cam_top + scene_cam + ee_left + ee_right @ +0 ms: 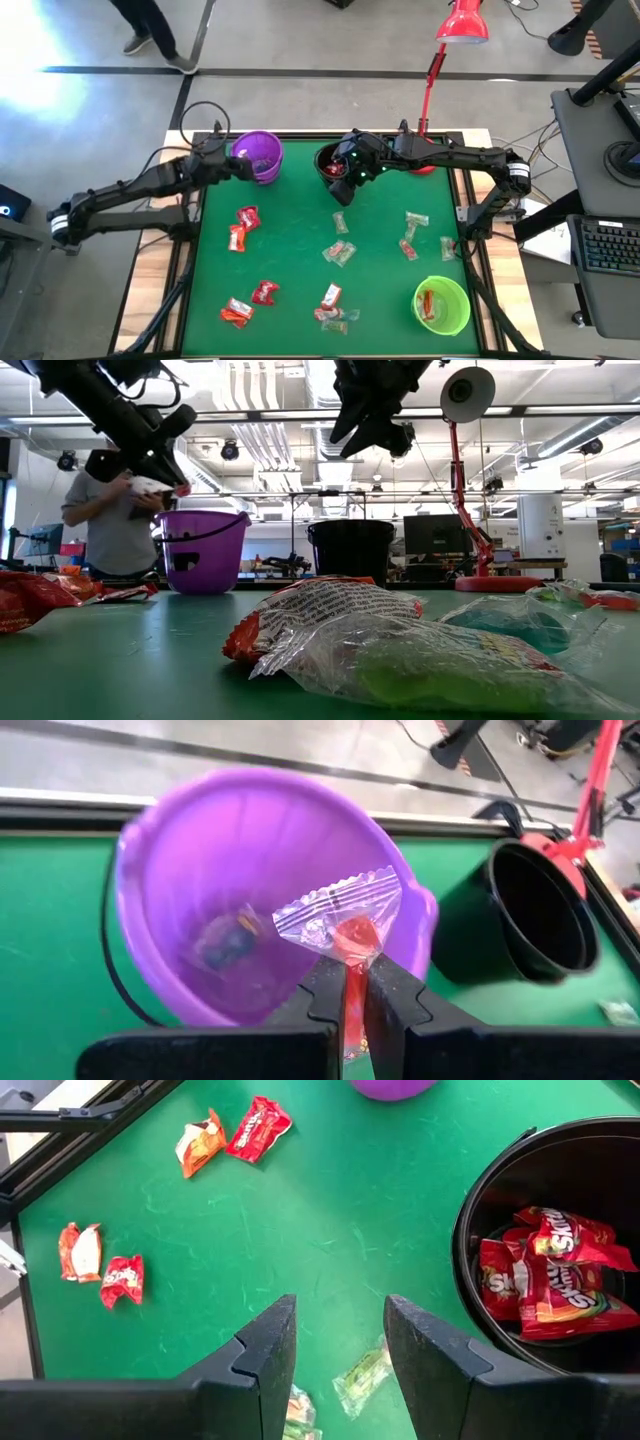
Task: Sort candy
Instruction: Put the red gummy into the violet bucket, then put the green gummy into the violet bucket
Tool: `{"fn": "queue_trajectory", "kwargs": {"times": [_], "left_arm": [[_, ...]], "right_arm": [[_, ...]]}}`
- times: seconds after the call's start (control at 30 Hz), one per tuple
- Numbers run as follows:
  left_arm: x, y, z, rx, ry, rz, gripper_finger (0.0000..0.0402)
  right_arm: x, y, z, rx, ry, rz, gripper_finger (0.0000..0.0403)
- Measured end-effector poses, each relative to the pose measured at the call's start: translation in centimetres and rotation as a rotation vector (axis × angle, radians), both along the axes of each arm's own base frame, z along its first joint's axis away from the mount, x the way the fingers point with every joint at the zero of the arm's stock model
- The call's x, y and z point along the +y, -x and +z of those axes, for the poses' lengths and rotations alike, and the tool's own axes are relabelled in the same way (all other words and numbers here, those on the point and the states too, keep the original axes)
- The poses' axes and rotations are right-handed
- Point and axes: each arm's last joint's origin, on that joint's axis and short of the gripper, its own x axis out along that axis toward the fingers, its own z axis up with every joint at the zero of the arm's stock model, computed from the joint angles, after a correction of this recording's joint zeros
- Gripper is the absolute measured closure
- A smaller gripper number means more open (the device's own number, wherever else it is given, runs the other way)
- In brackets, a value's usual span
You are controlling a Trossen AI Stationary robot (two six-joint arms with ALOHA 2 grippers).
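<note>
My left gripper [355, 988] is shut on a clear-wrapped candy [338, 912] with a red sweet inside. It hangs over the mouth of the purple cup [259, 155] at the far left. In the low view the left gripper [163, 478] sits just above the purple cup's rim [200, 515]. My right gripper [340, 1330] stands open, holding nothing, above the near side of the black cup [332, 163], which holds red packs [555, 1270]. Red and orange-red candy [247, 217] and pale green candy [340, 253] lie flat on the green mat. My left gripper pinches the candy between its two fingers at the wrapper's end by the red sweet [352, 942]. The fingers slant down from the table's left side. The crimped far end [340, 892] sticks out past the fingertips, and the candy is lifted clear over the purple cup.
A green cup [441, 305] with a candy inside stands near the front right. A red desk lamp [460, 25] rises from its base [424, 166] to the right of the black cup. A person [110, 510] stands beyond the table's far edge.
</note>
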Motion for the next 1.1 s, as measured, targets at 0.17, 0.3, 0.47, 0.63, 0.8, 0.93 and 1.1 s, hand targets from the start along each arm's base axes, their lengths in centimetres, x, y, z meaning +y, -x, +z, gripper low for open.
{"fn": "queue_trajectory", "kwargs": {"times": [0.17,0.3,0.47,0.63,0.8,0.93,1.1], "left_arm": [[0.9,0.2,0.1,-0.003,-0.020,0.038,0.0382],[1.5,0.2,0.0,-0.001,-0.004,0.018,0.0349],[1.9,0.0,-0.3,0.015,0.008,0.019,0.0313],[1.9,-0.1,-0.3,0.023,0.005,-0.013,0.0290],[1.7,-0.4,0.9,-0.029,0.020,-0.120,0.0281],[1.3,-0.6,3.4,-0.081,0.012,-0.274,0.0281],[0.6,-0.4,6.4,-0.038,-0.022,-0.394,0.0281]], "right_arm": [[0.0,0.0,0.0,-0.003,-0.004,-0.007,0.0257],[-0.1,0.0,0.0,0.002,0.015,-0.027,0.0257],[-0.2,0.0,0.0,0.006,0.018,-0.058,0.0257],[-0.2,0.0,0.0,0.006,0.008,-0.069,0.0257],[0.0,0.1,-0.1,0.020,-0.027,-0.085,0.0257],[0.7,0.3,-0.3,0.054,-0.077,-0.057,0.0257],[2.3,0.8,-0.9,0.159,-0.097,-0.017,0.0257]]}}
